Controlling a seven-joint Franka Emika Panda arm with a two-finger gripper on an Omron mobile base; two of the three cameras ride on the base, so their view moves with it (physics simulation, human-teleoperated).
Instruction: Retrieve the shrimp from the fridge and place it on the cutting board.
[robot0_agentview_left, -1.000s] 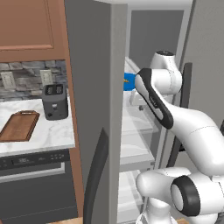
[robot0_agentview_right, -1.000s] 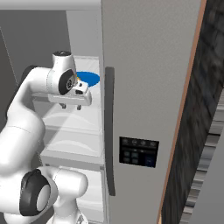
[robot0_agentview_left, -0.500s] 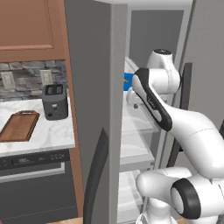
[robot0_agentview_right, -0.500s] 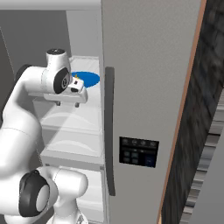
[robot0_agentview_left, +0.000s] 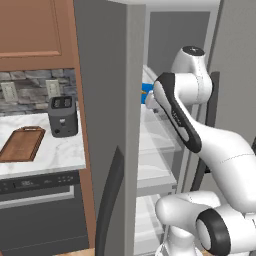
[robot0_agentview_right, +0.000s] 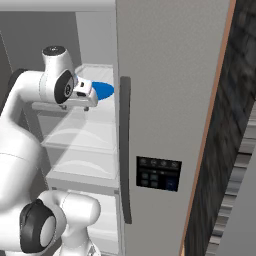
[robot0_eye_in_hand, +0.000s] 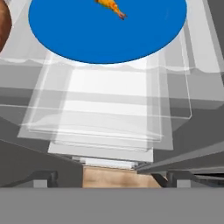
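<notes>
Inside the open fridge (robot0_agentview_right: 165, 100), on one of its upper white shelves (robot0_eye_in_hand: 109, 109), lies a round blue dish (robot0_eye_in_hand: 109, 35), and the shrimp (robot0_eye_in_hand: 111, 6), a small orange piece, rests on that dish near its middle as the hand view shows it. Just short of the dish, the gripper (robot0_eye_in_hand: 107, 178) hangs over the front of the shelves with its two dark fingertips (robot0_eye_in_hand: 43, 178) spread wide apart and nothing between them; it touches neither dish nor shrimp. From the right base view the hand (robot0_agentview_right: 82, 95) sits just beside the dish, level with that shelf, left of the closed fridge door's long dark handle (robot0_agentview_right: 125, 150). Well left of the fridge, on the pale marble counter (robot0_agentview_left: 55, 150), the reddish-brown cutting board (robot0_agentview_left: 21, 144) lies flat, with a black toaster (robot0_agentview_left: 63, 116) standing between it and the fridge.
</notes>
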